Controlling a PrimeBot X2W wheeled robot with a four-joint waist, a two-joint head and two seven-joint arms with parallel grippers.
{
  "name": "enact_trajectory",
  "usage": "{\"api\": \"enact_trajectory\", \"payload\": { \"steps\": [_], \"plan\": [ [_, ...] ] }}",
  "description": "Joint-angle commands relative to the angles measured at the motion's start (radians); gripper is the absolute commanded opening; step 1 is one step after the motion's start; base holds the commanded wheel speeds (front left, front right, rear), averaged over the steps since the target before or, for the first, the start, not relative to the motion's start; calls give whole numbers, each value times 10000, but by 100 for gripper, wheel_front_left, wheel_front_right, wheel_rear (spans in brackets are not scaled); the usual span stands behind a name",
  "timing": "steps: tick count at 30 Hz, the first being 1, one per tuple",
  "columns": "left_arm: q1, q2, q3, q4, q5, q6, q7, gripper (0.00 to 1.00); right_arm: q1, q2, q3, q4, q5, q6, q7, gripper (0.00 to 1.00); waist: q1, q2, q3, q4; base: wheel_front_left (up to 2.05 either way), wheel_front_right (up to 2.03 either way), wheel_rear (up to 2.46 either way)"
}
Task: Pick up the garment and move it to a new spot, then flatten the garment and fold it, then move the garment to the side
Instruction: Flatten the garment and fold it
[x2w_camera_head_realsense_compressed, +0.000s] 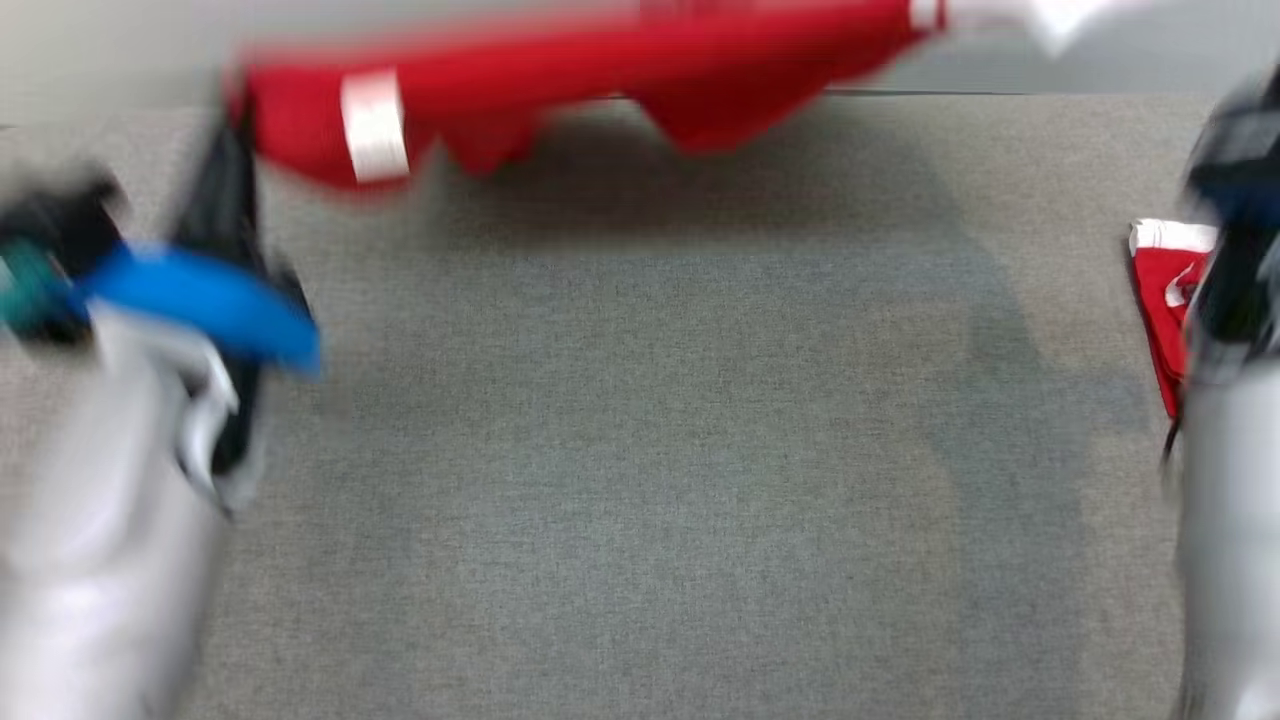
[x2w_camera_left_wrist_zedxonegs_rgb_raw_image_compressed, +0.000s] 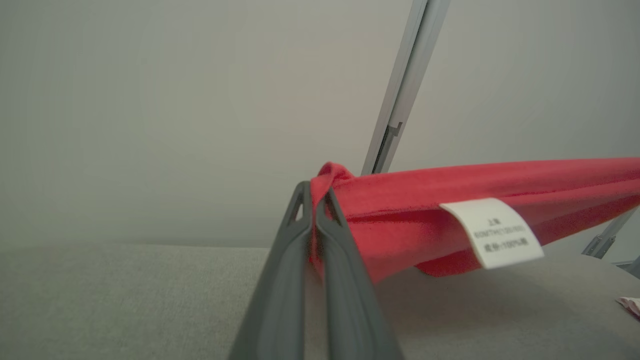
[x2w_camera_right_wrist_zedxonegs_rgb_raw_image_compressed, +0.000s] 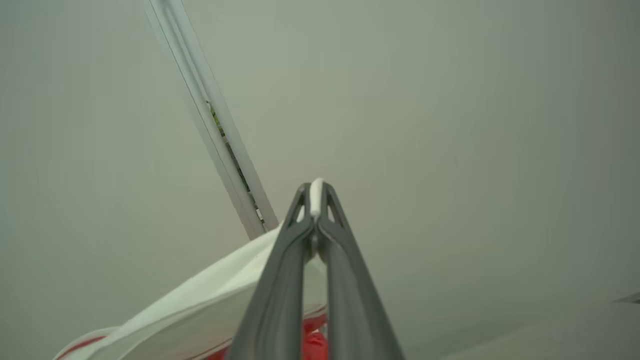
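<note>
Table (x2w_camera_head_realsense_compressed: 640, 480): grey woven cover, shadowed toward the far edge. Folded red cloth (x2w_camera_head_realsense_compressed: 1160, 310) with a white band lies flat near the table's right edge. Pale wall (x2w_camera_left_wrist_zedxonegs_rgb_raw_image_compressed: 150, 100) behind the table. Grey metal rail (x2w_camera_left_wrist_zedxonegs_rgb_raw_image_compressed: 406, 85) against the wall. Small pale pink scrap (x2w_camera_left_wrist_zedxonegs_rgb_raw_image_compressed: 631, 304) on the table, identity unclear.

Two dark fingers (x2w_camera_left_wrist_zedxonegs_rgb_raw_image_compressed: 280, 290) of the left arm rise from the bottom edge. They are pressed together, with a bunched corner of the red garment (x2w_camera_left_wrist_zedxonegs_rgb_raw_image_compressed: 450, 195) pinched between their tips. The cloth stretches away to the right, its upper edge taut and its lower folds sagging well above the grey desk (x2w_camera_left_wrist_zedxonegs_rgb_raw_image_compressed: 100, 300). A white printed label (x2w_camera_left_wrist_zedxonegs_rgb_raw_image_compressed: 492, 232) hangs on its near face. Behind are a pale wall (x2w_camera_left_wrist_zedxonegs_rgb_raw_image_compressed: 150, 100) and a slanting metal post (x2w_camera_left_wrist_zedxonegs_rgb_raw_image_compressed: 407, 75).
</note>
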Motion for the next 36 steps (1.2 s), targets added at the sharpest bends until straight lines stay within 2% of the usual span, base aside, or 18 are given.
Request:
{"api": "enact_trajectory", "payload": {
  "steps": [1, 7, 13, 18, 21, 29, 36],
  "plan": [
    [728, -40, 140, 131, -96, 33, -38, 0, 998, -17, 85, -67, 253, -17, -70, 0, -1, 0, -51, -21, 0, 0, 0],
    [3988, -1102, 742, 444, -392, 32, -45, 0, 4916, 354, 104, -8, 1072, -15, -98, 0, -1, 0, -455, -62, 0, 0, 0],
    [6519, -2040, 1401, 453, 55, 31, -36, 0, 7448, 600, 474, 222, 1198, -12, -91, 0, -1, 0, -1125, -50, 0, 0, 0],
    [7498, -2171, 1908, 190, 427, 31, -38, 0, 8765, 600, 265, 289, 1444, -14, -94, 0, -1, 0, -1761, 118, 0, 0, 0],
    [8002, -2202, 2191, -29, 632, 31, -41, 0, 9522, 604, 540, 339, 1460, -14, -95, 0, -1, 0, -2126, 186, 0, 0, 0],
    [9165, -2524, 2448, -818, 1171, 31, -43, 0, 10719, 596, 501, -467, 1827, -17, -96, 0, -1, 0, -2558, 148, 0, 0, 0],
    [8380, -2728, 2207, -1703, 1613, 26, -45, 0, 9536, 606, 928, -1398, 2152, -11, -93, 0, -1, 0, -2146, 190, 0, 0, 0]
  ]
}}
